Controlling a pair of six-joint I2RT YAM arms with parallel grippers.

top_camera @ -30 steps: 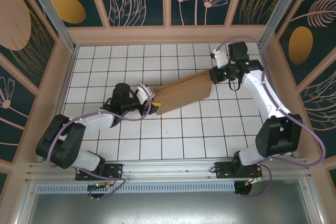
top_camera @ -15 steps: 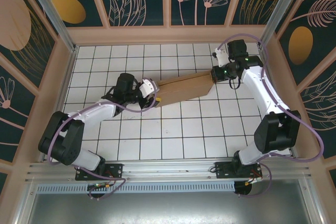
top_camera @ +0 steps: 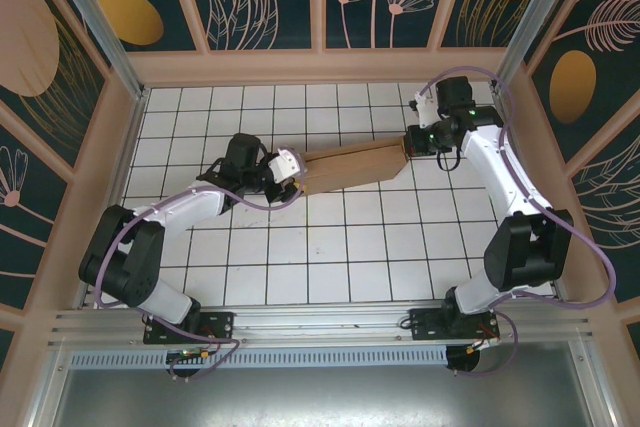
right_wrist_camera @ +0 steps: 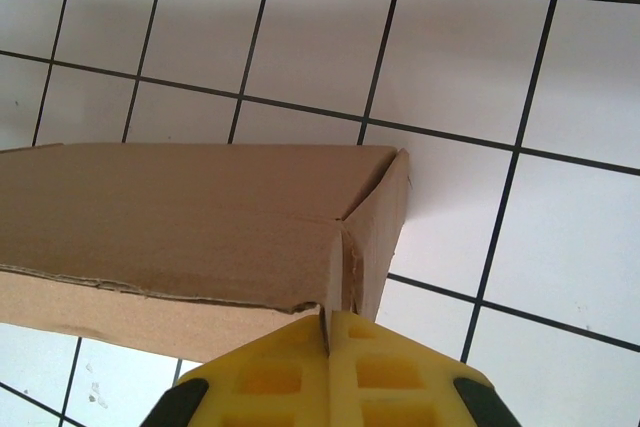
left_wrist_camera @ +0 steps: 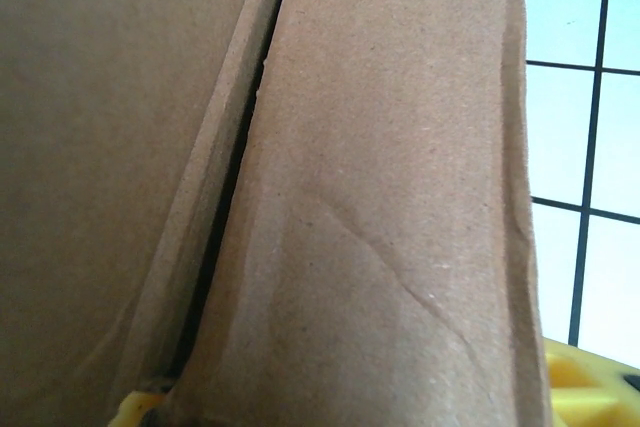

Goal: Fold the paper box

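The plain brown corrugated cardboard mailer box (top_camera: pixel 350 167) spans the white tiled surface (top_camera: pixel 330 247) toward the far side. It looks light, stiff and easily creased. The right gripper (right_wrist_camera: pixel 328 325) pinches its right corner, and the left gripper (top_camera: pixel 288 175) clasps its left end. Holding it near the folds seems best.

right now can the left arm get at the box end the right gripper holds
Probably not: the left gripper grips the paper box's opposite end, and the right gripper is clamped over that corner, leaving little free cardboard there.
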